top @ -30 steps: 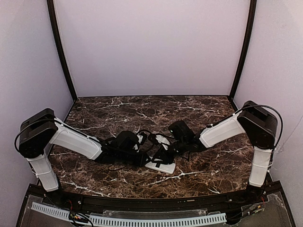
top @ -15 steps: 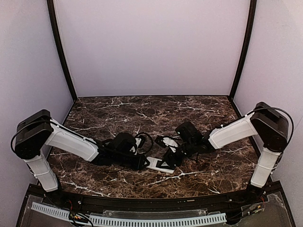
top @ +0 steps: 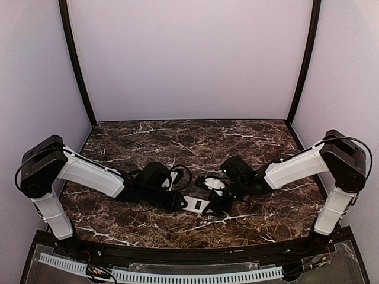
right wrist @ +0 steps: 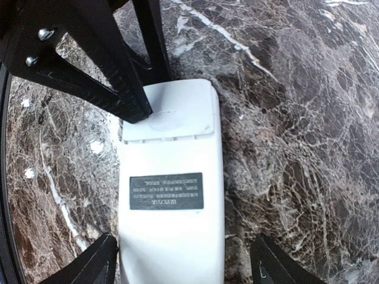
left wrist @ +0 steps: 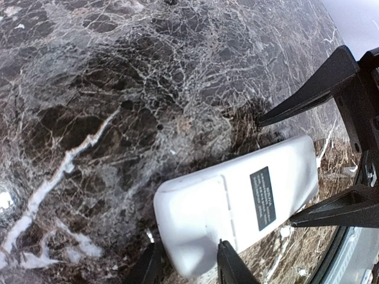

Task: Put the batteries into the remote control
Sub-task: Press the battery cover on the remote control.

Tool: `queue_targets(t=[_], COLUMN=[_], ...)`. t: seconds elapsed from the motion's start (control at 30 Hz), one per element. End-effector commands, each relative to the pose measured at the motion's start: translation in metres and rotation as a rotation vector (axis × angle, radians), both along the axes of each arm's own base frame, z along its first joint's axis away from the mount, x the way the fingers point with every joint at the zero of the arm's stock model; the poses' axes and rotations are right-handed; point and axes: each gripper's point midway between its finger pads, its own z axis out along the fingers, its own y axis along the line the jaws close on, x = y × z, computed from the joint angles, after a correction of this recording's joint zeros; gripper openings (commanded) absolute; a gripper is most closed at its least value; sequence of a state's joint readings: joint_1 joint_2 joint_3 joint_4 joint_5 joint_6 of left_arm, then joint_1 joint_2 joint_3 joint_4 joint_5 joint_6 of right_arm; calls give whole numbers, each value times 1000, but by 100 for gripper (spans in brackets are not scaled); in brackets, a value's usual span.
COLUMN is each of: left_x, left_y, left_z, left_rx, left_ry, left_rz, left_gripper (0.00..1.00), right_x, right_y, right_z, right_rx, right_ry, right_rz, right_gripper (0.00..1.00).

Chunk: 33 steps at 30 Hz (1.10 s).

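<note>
The left gripper (left wrist: 189, 248) pinched the remote (left wrist: 207, 213) at a corner of its rounded end, with one black finger (left wrist: 228, 266) against each side of that corner. The remote lay flat on the tabletop (top: 148, 136), white back up, near the front edge and between the two arms. Its dark label (right wrist: 166, 190) sat toward the opposite end. In the right wrist view a cover panel (right wrist: 177, 121) was outlined at the pinched end, and the tip of a left finger overlapped that panel's corner.

The right gripper (right wrist: 183, 236) was spread wide around the label end. One finger (right wrist: 98, 263) stood just beside the remote's long edge, and the other was clearly apart from the far edge. Neither finger could be seen pressing on the remote. From above, the two grippers faced each other along the remote, the left one coming in low from the left and the right one from the right.

The tabletop was dark brown marble with white veins. Pale lilac walls (top: 189, 59) closed it in at the back and on both sides.
</note>
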State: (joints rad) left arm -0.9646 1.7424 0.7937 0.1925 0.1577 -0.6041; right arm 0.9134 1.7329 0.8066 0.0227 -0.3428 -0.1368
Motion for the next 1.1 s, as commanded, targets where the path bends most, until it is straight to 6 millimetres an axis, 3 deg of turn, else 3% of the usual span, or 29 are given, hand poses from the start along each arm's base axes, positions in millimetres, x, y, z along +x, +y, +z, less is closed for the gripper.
queue_targets(t=[0.0,0.23,0.67,0.97,1.07], left_x=[-16,-4,3,-14,-31], left_y=[20,16,15,5,2], left_z=[-28,-21,-29,-45,-54], left_rx=[131,158,142,118,114], left_ry=[71,28,50,119,164], left_rz=[-60,-63,-65,-138,-168], left_gripper=[34,32,26,19,18], right_x=[-9,-15,-21,-20,-18], right_y=[-8,-8,-11,-12,-12], right_z=[-27,-39,-52,-59,-60], right_rx=[-108,-164,-206,-224,-228], right_ry=[-3,-9,0,-8,-11], right_rz=[21,47,66,67,63], right_gripper=[74,68,54,44,41])
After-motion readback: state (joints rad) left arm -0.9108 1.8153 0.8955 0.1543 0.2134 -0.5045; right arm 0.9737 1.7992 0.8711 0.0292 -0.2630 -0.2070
